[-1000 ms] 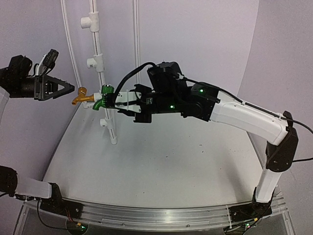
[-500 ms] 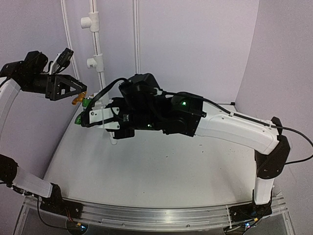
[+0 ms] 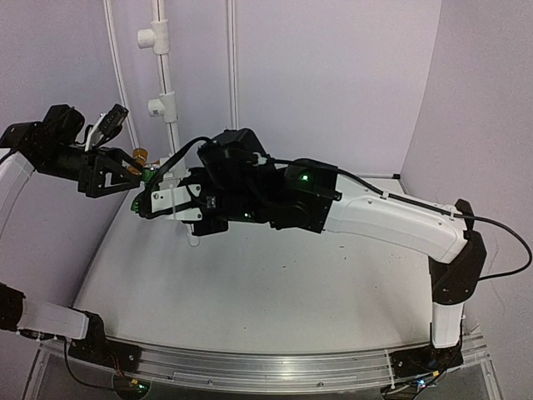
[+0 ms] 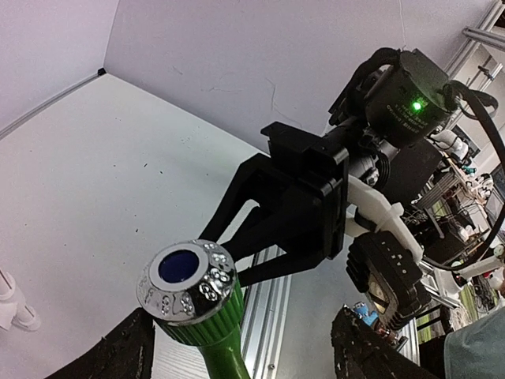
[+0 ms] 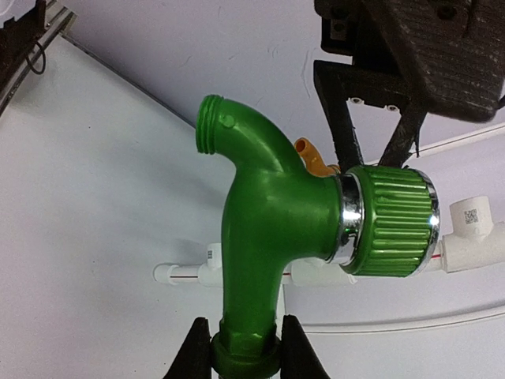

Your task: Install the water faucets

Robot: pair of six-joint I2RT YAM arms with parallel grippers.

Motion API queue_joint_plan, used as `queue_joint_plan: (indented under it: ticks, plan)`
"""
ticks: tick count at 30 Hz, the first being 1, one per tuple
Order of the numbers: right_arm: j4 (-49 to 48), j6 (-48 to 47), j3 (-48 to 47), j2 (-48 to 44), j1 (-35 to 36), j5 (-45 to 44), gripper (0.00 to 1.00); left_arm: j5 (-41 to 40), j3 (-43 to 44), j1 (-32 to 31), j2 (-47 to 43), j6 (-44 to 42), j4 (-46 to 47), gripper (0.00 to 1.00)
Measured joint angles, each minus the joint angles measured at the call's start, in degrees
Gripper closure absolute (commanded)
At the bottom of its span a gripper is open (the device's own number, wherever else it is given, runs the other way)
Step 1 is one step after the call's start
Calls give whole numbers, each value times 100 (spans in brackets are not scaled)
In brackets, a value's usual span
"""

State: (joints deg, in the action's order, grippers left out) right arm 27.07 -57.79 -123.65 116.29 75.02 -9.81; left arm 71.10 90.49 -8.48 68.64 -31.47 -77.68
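My right gripper point(image 5: 245, 335) is shut on the threaded base of the glossy green faucet point(image 5: 264, 221), which it holds in the air left of the white pipe point(image 3: 169, 100). The faucet's ribbed green handle with a chrome cap point(image 4: 188, 284) sits between the fingers point(image 4: 126, 351) of my left gripper point(image 4: 241, 335). Those jaws stand open, wider than the handle, with a clear gap on the right side. In the top view the left gripper point(image 3: 127, 171) meets the right gripper point(image 3: 143, 202) at the table's far left. The golden-brass faucet point(image 3: 140, 154) shows just behind them.
White T-fittings point(image 3: 156, 107) sit on the upright pipe at the back wall. A horizontal white pipe with fittings point(image 5: 469, 229) runs behind the green faucet. The right arm point(image 3: 375, 212) stretches across the table point(image 3: 275, 283). A metal rail point(image 3: 266, 362) lines the near edge.
The right arm swung left, carrying the green faucet away from the pipe toward the left gripper. The left gripper came down and right around the faucet's handle, and its jaws narrowed a little.
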Motion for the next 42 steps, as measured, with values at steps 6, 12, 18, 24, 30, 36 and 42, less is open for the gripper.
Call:
queue_joint_plan:
  ticks: [6, 12, 18, 24, 30, 36, 42]
  plan:
    - [-54, -24, -70, 0, -12, -45, 100, 28, -102, -21, 113, 3, 1, 35]
    - [-98, -92, -217, 2, -12, -117, 100, 94, -47, -72, 527, -14, 16, 45]
    - [-141, -245, -311, 30, -23, -198, 100, 164, -31, -194, 606, 50, 13, 51]
    - [-283, -364, -311, 99, -23, -194, 100, 275, 30, -262, 608, 262, 8, 57]
    - [-357, -388, -365, 150, -26, -192, 100, 273, 30, -340, 606, 300, 14, 61]
    - [-356, -309, -380, 153, -26, -147, 93, 156, 21, -344, 543, 490, 61, 92]
    - [-393, 53, -378, 147, -37, -140, 49, -25, 14, -325, 411, 1082, 121, 100]
